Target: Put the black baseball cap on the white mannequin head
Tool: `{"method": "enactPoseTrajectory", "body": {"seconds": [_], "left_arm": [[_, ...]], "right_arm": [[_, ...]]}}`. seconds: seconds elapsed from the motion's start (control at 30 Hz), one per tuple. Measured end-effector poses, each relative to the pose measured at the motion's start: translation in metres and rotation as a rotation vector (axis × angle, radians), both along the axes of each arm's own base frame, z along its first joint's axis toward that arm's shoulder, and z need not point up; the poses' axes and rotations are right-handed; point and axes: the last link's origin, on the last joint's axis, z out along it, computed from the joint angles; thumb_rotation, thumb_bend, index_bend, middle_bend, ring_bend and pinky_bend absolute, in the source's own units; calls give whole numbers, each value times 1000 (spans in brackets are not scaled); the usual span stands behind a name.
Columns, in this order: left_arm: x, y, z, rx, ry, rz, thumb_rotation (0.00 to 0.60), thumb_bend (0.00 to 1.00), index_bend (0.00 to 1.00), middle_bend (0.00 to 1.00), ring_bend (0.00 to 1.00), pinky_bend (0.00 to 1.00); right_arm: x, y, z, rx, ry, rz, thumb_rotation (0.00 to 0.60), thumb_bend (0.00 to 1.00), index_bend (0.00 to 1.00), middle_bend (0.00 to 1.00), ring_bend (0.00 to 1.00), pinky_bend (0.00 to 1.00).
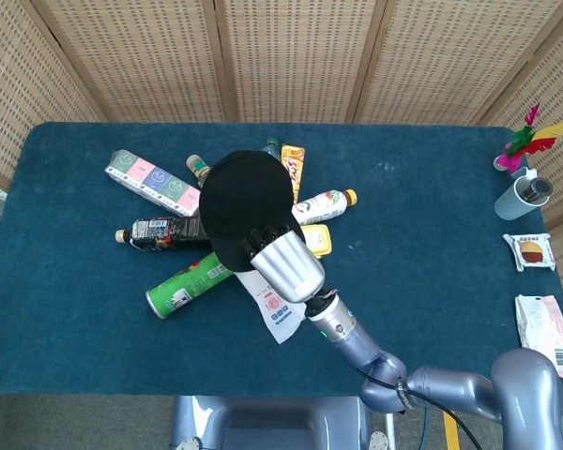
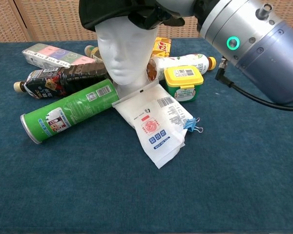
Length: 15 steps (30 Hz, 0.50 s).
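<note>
The black baseball cap [image 1: 244, 195] sits over the top of the white mannequin head [image 2: 121, 53], its brim low on the forehead in the chest view. From above, the cap [image 2: 105, 12] hides the mannequin entirely. My right hand [image 1: 280, 264] grips the cap's near right edge, with dark fingers [image 2: 149, 17] curled onto the fabric beside the mannequin's temple. The silver forearm [image 2: 254, 44] fills the upper right of the chest view. My left hand's dark fingertips appear at the left edge of the head view.
Around the mannequin's base lie a green can [image 2: 63, 117], a dark bottle [image 2: 63, 80], a white pouch [image 2: 156, 124], a yellow tub [image 2: 184, 80] and a white bottle [image 2: 180, 61]. A cup [image 1: 524, 195] and snack packets [image 1: 530, 251] sit at the table's right edge.
</note>
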Motion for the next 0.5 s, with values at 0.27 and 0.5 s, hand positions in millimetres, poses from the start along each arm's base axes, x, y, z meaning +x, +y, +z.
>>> {"method": "enactPoseTrajectory", "body": {"seconds": [0.27, 0.5], "left_arm": [[0, 1, 0, 0, 2, -1, 600, 335, 664, 523, 386, 314], [3, 2, -1, -1, 4, -9, 600, 335, 664, 522, 386, 314]], "right_arm": [[-5, 2, -5, 21, 41, -26, 600, 303, 352, 459, 562, 744], [-9, 5, 0, 38, 45, -48, 600, 292, 138, 332, 463, 594]]}}
